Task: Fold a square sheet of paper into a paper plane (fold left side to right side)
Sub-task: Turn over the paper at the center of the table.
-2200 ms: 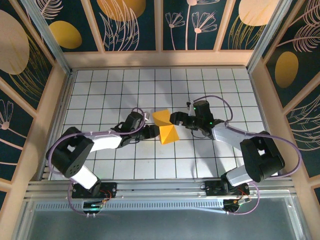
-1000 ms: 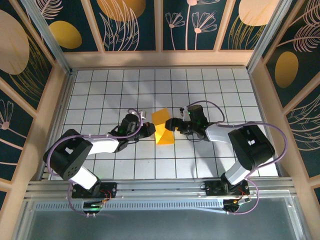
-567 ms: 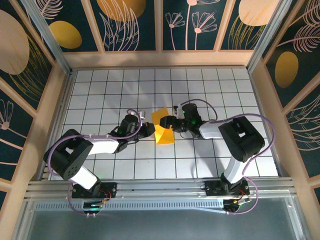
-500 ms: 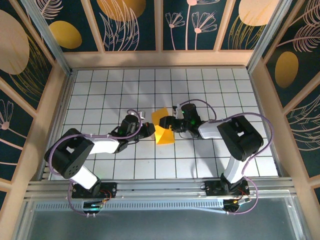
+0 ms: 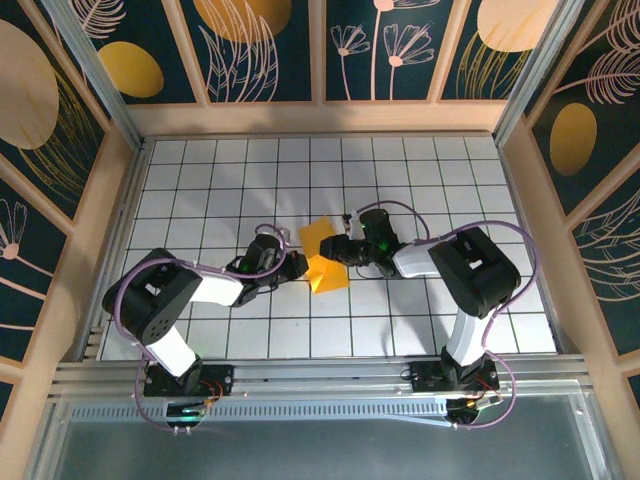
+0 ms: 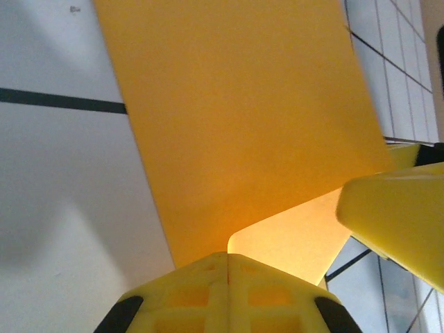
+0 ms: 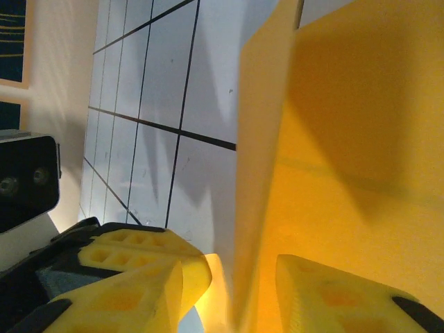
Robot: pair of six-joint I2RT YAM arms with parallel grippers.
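Lying half folded near the middle of the tiled table, the sheet of paper has one flap raised. The left gripper pinches its 9 o'clock edge (jaws fully together). The right gripper, at 2 o'clock, stands parted around the flap.

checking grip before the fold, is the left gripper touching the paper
Touching. The left wrist view shows the left gripper shut, the square sheet of paper coming straight out of the closed seam.
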